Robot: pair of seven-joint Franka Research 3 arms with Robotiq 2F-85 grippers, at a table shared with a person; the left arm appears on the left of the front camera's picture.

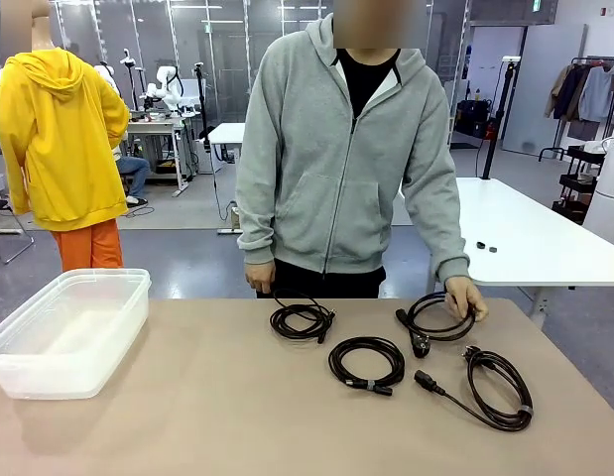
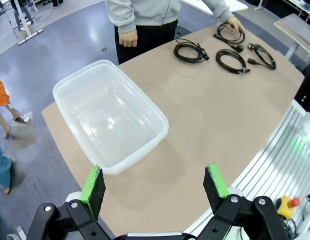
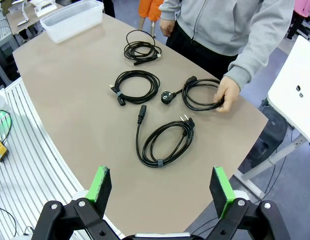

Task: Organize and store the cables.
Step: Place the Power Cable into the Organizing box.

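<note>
1. The left gripper (image 2: 153, 182) has its jaws spread wide, with nothing between the green pads. It hangs high over the left part of the table (image 1: 207, 416), on the near side of the tub (image 1: 49, 372).
2. The right gripper (image 3: 161, 184) also has its jaws spread wide and holds nothing. It hangs high over the right part of the table, on the near side of the cords.
3. The tub is clear plastic and rectangular. It stands upright on the left of the table, well apart from every cord.
4. The cables (image 1: 369, 384) are four black coils lying flat on the right half of the table, none of them in the tub.
5. The far-left coil (image 1: 307, 322) is a loose bundle near the far edge, in front of the person.
6. The middle coil (image 1: 336, 359) is round and tied, and lies nearer the robot between the others.
7. The far-right coil (image 1: 404, 319) has its plug pointing toward the near side. The person's hand (image 1: 467, 296) rests on its right rim, fingers curled over the cord.
8. The near-right coil (image 1: 523, 410) is a long oval with a pale tie, and sits nearest the right edge.
9. The person wears a grey hooded top and stands at the far side of the table.
</note>
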